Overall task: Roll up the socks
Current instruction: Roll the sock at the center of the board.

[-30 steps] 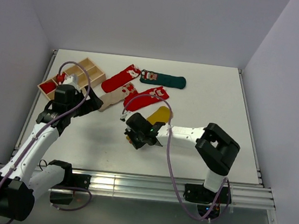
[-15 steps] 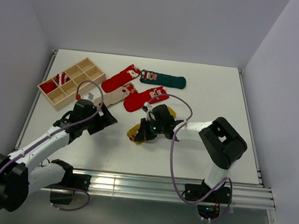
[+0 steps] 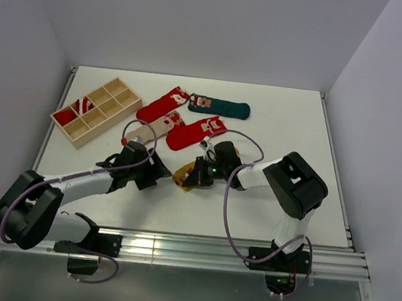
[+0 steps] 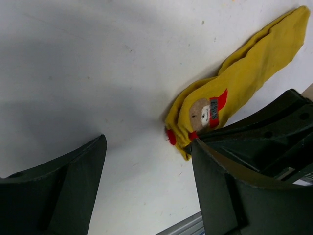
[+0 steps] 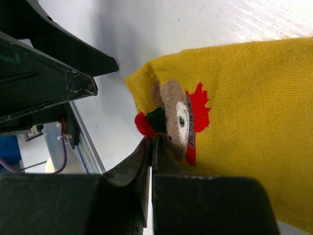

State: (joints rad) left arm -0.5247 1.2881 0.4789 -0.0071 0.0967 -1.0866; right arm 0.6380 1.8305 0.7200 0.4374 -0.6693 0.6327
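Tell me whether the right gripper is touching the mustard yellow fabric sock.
Touching. The right wrist view shows the right gripper's shut tips pinching the mustard yellow fabric sock's edge beside its bear patch.

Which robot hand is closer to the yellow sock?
Right. The right gripper is pinched shut on the yellow sock at its edge. The left gripper is open just beside the sock, holding nothing.

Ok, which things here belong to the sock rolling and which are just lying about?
Job: yellow sock, pinched by the right gripper; far red sock; near red sock; beige sock; green sock; striped sock; wooden tray, holding the striped sock.
Lying about: nothing.
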